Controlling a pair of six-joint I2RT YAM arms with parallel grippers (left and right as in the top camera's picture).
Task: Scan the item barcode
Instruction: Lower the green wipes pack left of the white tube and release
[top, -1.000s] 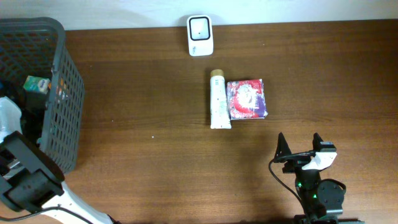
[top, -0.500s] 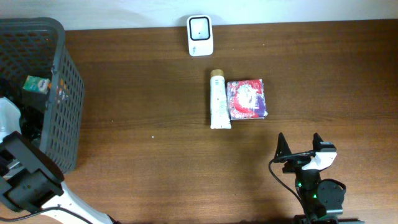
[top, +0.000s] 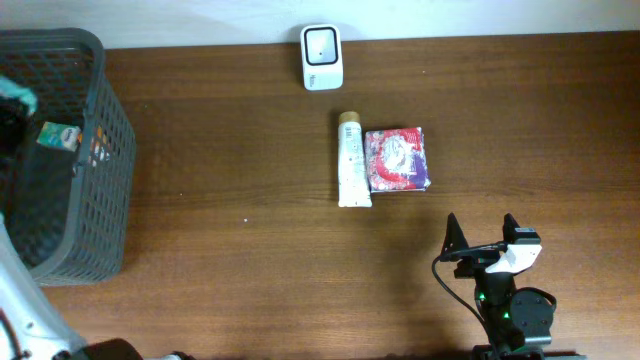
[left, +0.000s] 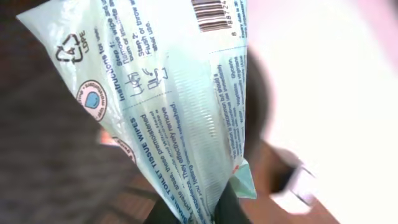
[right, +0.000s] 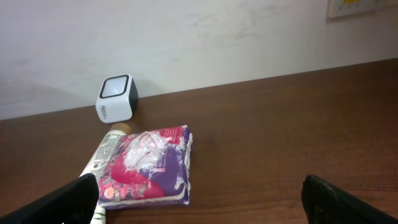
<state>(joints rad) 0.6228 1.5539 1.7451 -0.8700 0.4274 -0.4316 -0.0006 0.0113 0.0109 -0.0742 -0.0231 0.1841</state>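
A pale green wipes pack (left: 180, 118) hangs pinched in the left hand (left: 208, 208), whose dark fingers are closed together on the pack's narrow lower end. In the wrist view the pack's long axis runs from that pinched end up and away from the hand, leaning a little to the left. Its printed back faces the camera. The barcode (left: 211, 14) sits at the far end, cut off by the top of the view, and the lines of instructions run along the pack's length.

From overhead only a teal corner of the pack (top: 17, 95) shows, at the picture's left edge, over the dark grey basket (top: 100, 150) at the left end of the tabletop (top: 250, 250). A small green box (top: 60, 135) lies inside the basket.

The white scanner (top: 321, 44) stands well apart from the pack, at the tabletop's far edge against the wall. Nearer the middle, a white tube (top: 351, 160) lies with its cap towards the scanner. A red and purple packet (top: 398, 159) lies touching its right side.

The right hand (top: 482, 235) rests at the near right of the tabletop, fingers spread wide apart and holding nothing. It faces the packet and the scanner.
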